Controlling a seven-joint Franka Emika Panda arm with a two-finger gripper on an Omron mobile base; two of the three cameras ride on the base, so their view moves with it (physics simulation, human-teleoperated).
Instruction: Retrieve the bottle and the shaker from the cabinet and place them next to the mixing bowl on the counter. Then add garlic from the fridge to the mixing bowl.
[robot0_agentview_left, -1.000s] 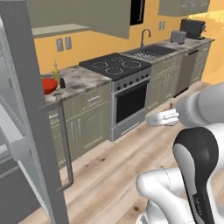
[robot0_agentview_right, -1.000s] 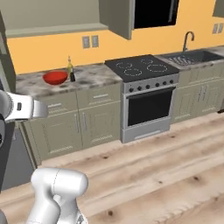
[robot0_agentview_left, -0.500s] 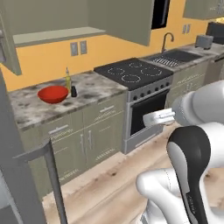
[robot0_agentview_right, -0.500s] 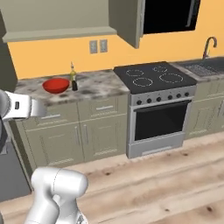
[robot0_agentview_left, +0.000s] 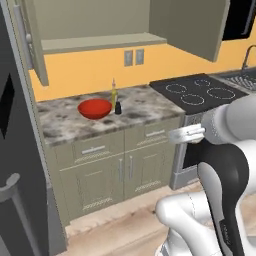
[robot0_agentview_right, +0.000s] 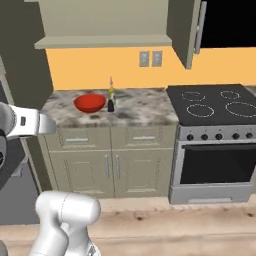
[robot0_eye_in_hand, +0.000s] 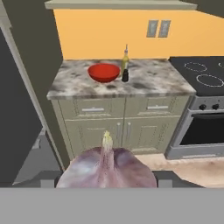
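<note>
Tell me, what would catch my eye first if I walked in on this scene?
Probably the big purplish-white garlic bulging up close between the tips of the robot's hand, which is carrying it. Beyond it, the glossy red mixing bowl sits on the speckled counter, with the slim yellow bottle and small black shaker just beside it.

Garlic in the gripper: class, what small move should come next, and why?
Probably carry the garlic forward toward the bowl. The gripper holds the bulb well short of the counter, and the bottle and shaker already stand beside the bowl.
</note>
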